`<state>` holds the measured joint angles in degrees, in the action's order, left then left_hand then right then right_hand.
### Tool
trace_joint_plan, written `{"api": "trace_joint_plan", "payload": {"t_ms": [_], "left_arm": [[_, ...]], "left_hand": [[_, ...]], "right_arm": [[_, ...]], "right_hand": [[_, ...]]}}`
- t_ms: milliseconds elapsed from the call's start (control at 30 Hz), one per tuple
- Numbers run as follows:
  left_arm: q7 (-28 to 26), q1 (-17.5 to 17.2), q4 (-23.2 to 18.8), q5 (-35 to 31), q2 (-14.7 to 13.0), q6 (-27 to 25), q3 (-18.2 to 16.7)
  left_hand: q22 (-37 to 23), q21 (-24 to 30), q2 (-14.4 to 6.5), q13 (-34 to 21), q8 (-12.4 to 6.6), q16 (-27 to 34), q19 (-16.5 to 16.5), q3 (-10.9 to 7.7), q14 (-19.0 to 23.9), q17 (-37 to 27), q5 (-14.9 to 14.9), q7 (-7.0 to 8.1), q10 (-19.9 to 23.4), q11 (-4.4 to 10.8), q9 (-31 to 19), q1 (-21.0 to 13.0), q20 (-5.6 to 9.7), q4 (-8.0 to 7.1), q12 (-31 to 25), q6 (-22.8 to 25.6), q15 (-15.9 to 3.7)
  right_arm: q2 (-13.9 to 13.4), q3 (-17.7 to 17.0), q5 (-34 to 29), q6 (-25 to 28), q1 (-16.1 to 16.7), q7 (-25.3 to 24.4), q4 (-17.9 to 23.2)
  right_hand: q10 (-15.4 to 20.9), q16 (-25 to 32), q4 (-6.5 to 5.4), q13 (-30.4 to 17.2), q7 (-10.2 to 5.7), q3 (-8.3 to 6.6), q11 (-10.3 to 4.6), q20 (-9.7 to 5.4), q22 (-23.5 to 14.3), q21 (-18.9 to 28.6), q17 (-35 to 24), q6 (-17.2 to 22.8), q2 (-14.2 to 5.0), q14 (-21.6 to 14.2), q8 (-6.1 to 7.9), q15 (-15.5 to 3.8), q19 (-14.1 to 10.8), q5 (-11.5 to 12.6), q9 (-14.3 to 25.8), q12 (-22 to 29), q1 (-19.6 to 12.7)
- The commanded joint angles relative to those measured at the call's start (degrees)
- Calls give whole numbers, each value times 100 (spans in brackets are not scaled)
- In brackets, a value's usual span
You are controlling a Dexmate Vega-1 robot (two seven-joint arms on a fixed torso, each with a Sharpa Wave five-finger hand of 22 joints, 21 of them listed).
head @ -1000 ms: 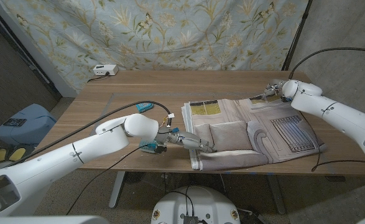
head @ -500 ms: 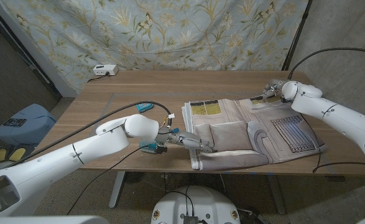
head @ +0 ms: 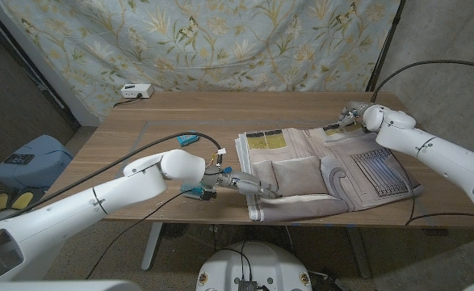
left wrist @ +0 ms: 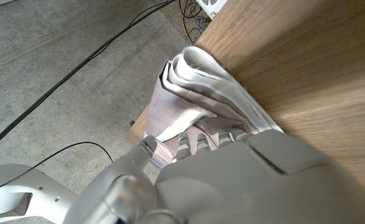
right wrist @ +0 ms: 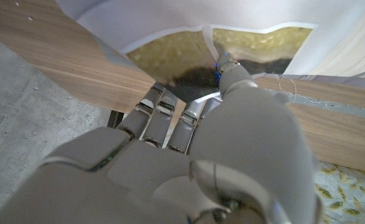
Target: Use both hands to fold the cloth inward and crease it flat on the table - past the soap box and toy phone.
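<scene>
Two hands worked opposite ends of the cloth, which lay partly folded on the right half of the surface, its near edge lying just short of the front rim. The left hand reached across the cloth's near left corner, fingers stretched out and pressed on the top layer; whether they pinched a fold could not be told from the head view. The left wrist view added the stacked cloth layers folded beside the surface edge just beyond the fingertips, which touched the fabric. The right hand sat at the far right corner of the cloth, fingers curled at its edge. The right wrist view showed those fingers bent down at the surface rim, thumb tip against a thin cloth hem, with a yellow panel beyond. A small teal object lay just beside the left wrist, and a white box stood at the far left corner.
</scene>
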<state>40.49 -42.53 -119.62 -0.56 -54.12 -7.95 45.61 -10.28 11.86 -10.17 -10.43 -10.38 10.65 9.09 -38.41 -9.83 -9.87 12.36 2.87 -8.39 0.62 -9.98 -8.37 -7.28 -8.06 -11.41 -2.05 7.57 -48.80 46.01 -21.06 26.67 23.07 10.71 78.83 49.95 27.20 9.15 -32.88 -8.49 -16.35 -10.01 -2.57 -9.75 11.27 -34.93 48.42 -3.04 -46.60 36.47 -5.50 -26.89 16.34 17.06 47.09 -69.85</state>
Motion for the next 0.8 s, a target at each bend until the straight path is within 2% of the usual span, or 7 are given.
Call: {"api": "trace_joint_plan", "payload": {"t_ms": [33, 500, 800], "left_arm": [[-2, -11, 59, 28, -26, 136, -55], [17, 10, 137, -3, 12, 241, -60], [55, 58, 180, -40, 31, 260, -56]], "left_hand": [[-21, 34, 27, -7, -25, -10, -129, -44, -90, -12, 5, 16, 12, -1, -22, 33, -116, 11, -10, 59, 31], [-20, 25, 44, -8, -17, -21, -124, -74, -92, -4, -1, 47, 1, -1, -22, 15, -101, 53, -6, 56, 33], [-20, 22, 46, -9, -9, -28, -124, -90, -101, 1, -4, 92, -8, -1, -23, -1, -92, 81, -2, 41, 38]], "right_arm": [[-62, 26, -219, 297, -12, 236, 372], [-146, 54, -433, 867, -5, 627, 947], [-99, 123, -537, 1169, -107, 873, 1146]], "right_hand": [[226, 7, -9, -31, 21, 16, -168, -306, -9, 18, -30, 72, -3, -95, 27, -828, -45, -15, -16, -20, -98], [238, -87, -27, -97, 30, 86, -164, -246, -10, 8, -39, 91, -12, -116, 15, -825, -47, -30, -93, -46, -161], [254, -117, -35, -129, 40, 122, -161, -231, -9, 3, -61, 94, -23, -147, 7, -825, -47, -31, -132, -57, -190]]}}
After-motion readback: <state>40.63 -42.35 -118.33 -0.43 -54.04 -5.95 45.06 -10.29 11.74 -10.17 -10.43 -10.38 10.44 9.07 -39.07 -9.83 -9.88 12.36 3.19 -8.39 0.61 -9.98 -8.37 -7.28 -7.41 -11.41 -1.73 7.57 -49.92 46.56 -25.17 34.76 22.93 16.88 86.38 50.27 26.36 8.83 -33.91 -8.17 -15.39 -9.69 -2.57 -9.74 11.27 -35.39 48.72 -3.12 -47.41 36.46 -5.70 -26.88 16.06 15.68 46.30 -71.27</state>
